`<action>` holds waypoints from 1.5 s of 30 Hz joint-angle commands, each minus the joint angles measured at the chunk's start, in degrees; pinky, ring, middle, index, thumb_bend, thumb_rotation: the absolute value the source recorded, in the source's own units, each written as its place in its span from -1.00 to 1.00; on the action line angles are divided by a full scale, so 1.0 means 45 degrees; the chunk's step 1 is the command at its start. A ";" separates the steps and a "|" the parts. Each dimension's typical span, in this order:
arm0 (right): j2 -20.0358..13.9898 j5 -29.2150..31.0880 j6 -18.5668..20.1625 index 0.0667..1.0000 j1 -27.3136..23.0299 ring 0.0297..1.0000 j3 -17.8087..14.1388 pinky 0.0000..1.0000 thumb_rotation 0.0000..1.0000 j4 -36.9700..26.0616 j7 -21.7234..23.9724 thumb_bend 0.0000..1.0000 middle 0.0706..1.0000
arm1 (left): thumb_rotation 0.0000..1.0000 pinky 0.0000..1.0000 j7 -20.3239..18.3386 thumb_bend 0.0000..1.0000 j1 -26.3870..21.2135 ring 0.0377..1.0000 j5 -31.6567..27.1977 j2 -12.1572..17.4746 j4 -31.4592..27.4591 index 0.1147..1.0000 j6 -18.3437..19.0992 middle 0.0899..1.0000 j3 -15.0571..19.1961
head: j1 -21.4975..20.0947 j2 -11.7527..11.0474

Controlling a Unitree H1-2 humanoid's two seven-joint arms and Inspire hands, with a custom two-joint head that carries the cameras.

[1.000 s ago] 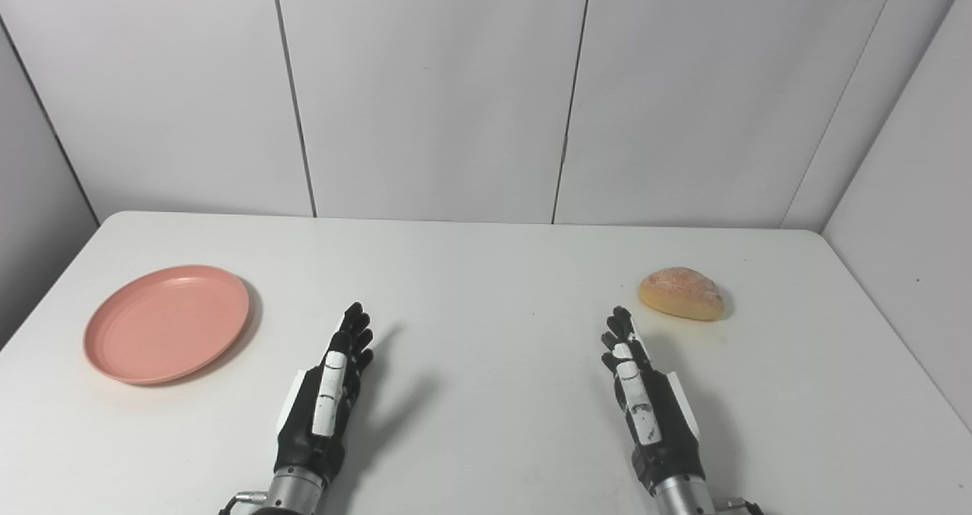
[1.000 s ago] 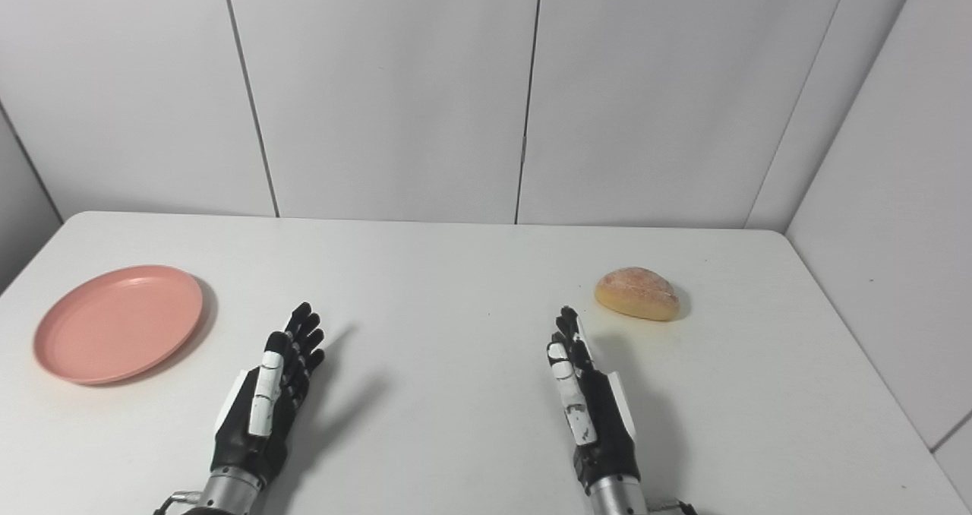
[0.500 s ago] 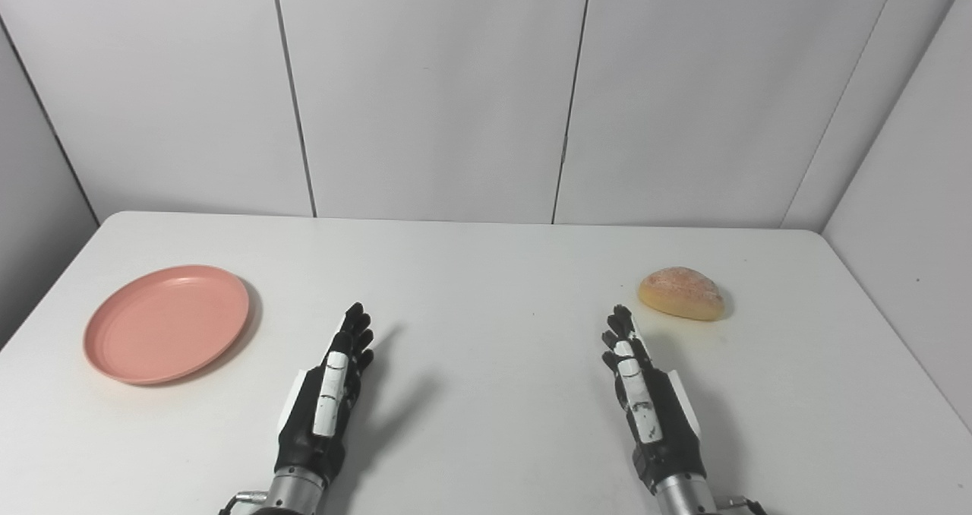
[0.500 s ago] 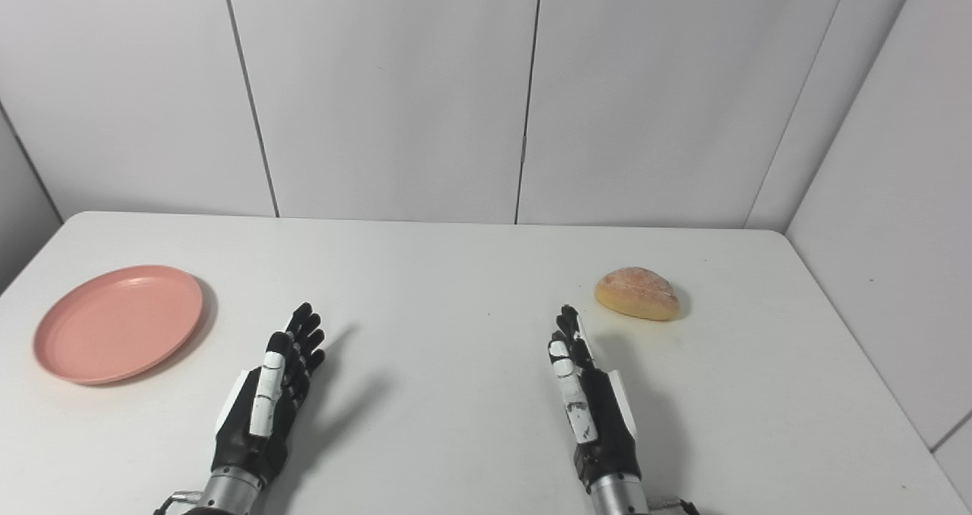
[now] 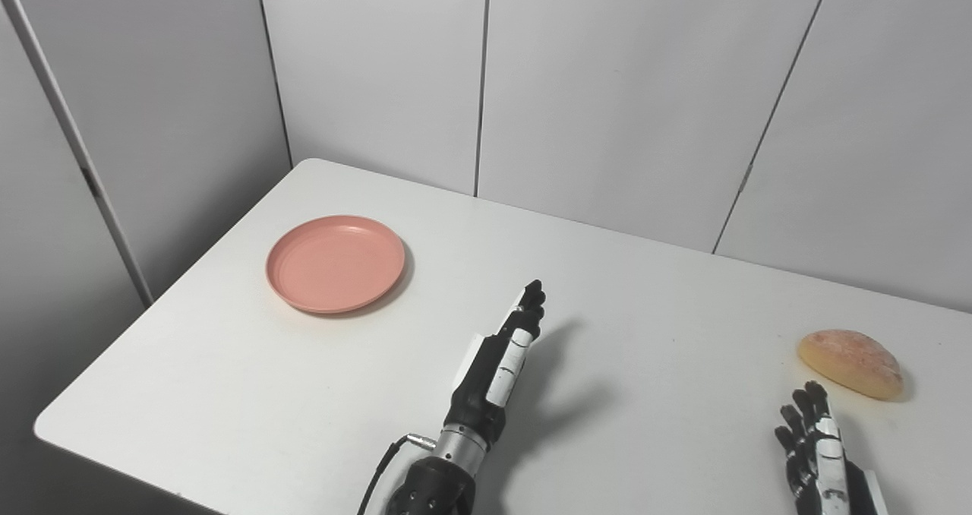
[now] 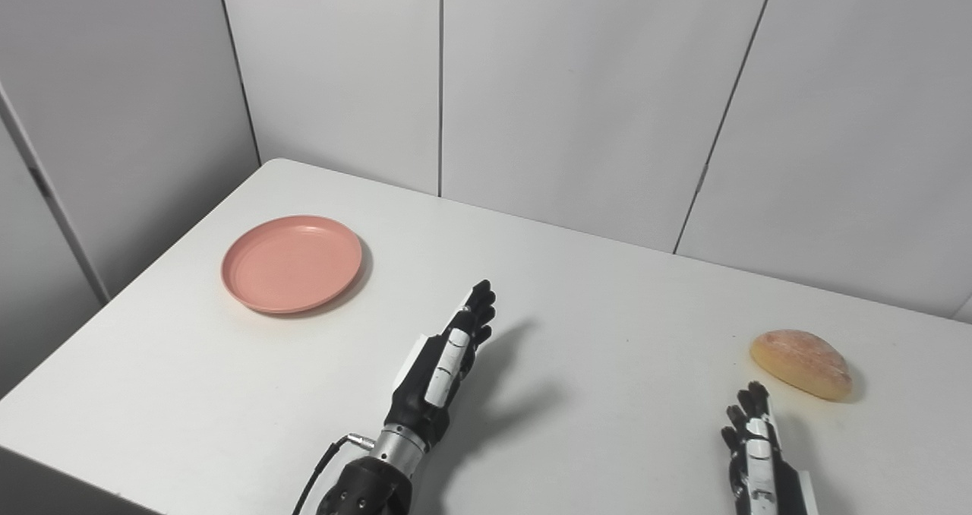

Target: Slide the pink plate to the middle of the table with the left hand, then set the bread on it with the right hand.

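A round pink plate (image 5: 335, 263) lies flat on the white table (image 5: 645, 302) toward its left side. My left hand (image 5: 497, 367) hovers to the right of the plate and nearer to me, fingers straight and apart, holding nothing. A golden bread roll (image 5: 850, 362) rests on the table at the right. My right hand (image 5: 816, 458) is at the bottom right, just short of the bread, fingers extended and empty; its lower part is cut off by the picture edge.
Grey wall panels (image 5: 607, 90) close the table's far side and a panel (image 5: 68, 158) stands at the left. The table's left corner and front-left edge (image 5: 45, 424) show, with a drop beyond.
The whole picture has shifted: the camera turned left, so plate, bread and hands sit further right in view. Both hands keep the same open pose.
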 commanded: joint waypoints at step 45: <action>0.0109 -0.0037 -0.0523 1.00 -0.0003 1.00 0.0242 1.00 0.91 -0.1094 0.0297 -0.15 1.00 | 1.00 1.00 -0.0314 0.52 -0.1456 1.00 -0.1132 0.2945 -0.2615 0.96 0.1310 0.99 0.1999 | -0.0044 -0.0693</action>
